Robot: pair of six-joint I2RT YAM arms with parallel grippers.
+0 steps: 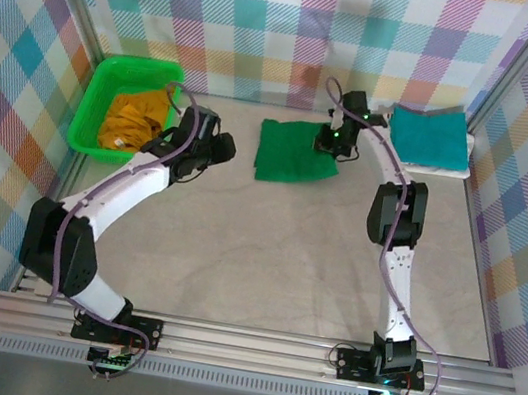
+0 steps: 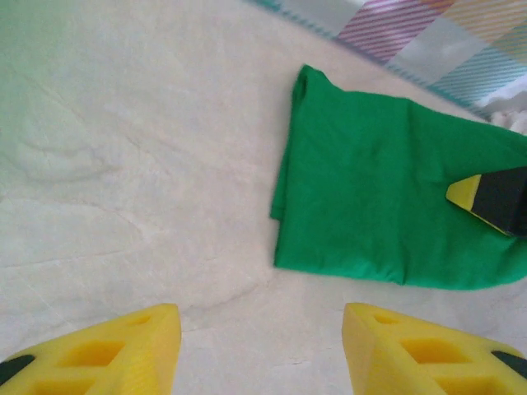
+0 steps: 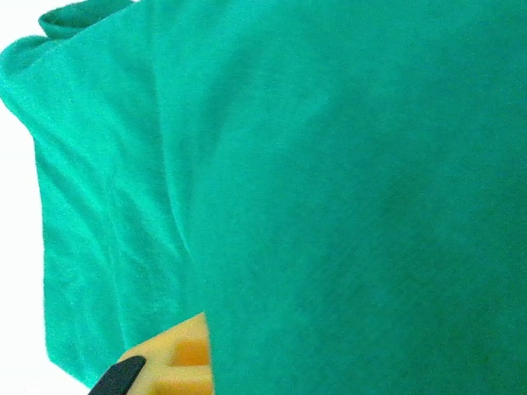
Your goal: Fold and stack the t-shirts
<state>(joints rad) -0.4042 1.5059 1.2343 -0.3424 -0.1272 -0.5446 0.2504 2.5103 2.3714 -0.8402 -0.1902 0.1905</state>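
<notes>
A flat table covered in pale beige cloth [image 1: 264, 258] carries everything. At its far left corner stands a bright green plastic basket [image 1: 94, 103] with a crumpled mustard yellow t-shirt [image 1: 132, 123] lying inside. At the far right corner a folded teal t-shirt [image 1: 427, 134] lies on top of a folded white t-shirt [image 1: 441, 168], whose edge shows along the near side. Between basket and stack, near the far edge, lies a folded dark green t-shirt [image 1: 292, 154], roughly rectangular, its right side lifted off the table. The right gripper [image 1: 331, 146] is at this shirt's right edge; in the right wrist view green cloth drapes over one yellow finger [image 3: 169, 362] and hides the rest, so I cannot tell whether its jaws are closed. The left gripper [image 1: 220, 148] sits just left of the green shirt, apart from it, jaws spread over bare table with nothing between them
</notes>
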